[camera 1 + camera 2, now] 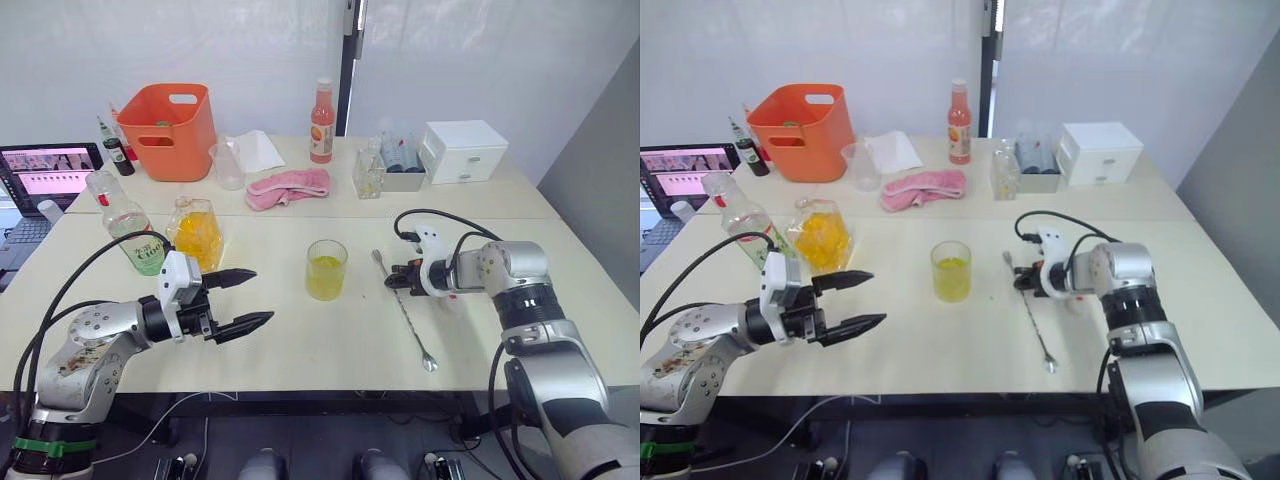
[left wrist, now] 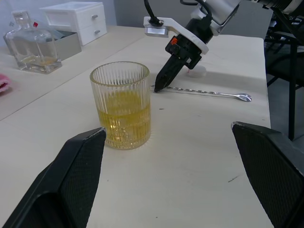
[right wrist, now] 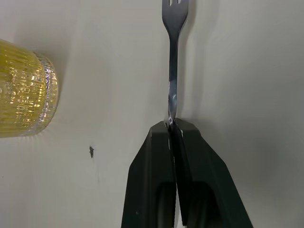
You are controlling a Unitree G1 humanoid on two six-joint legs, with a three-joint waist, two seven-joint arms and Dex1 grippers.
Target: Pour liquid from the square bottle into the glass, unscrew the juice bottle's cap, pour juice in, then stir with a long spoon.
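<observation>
The right gripper was clenched on the long thin silver bar spoon, lying flat beside the ribbed clear glass of yellow liquid; the left gripper hung spread, empty; lifting should stay level, the pinch being narrow.

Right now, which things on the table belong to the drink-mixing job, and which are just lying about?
Job: glass part full of yellow liquid; square bottle; juice bottle; long spoon, pinched by the right gripper.

Lying about: orange bin; pink cloth; red-capped bottle; beaker; white drawer box; laptop.
</observation>
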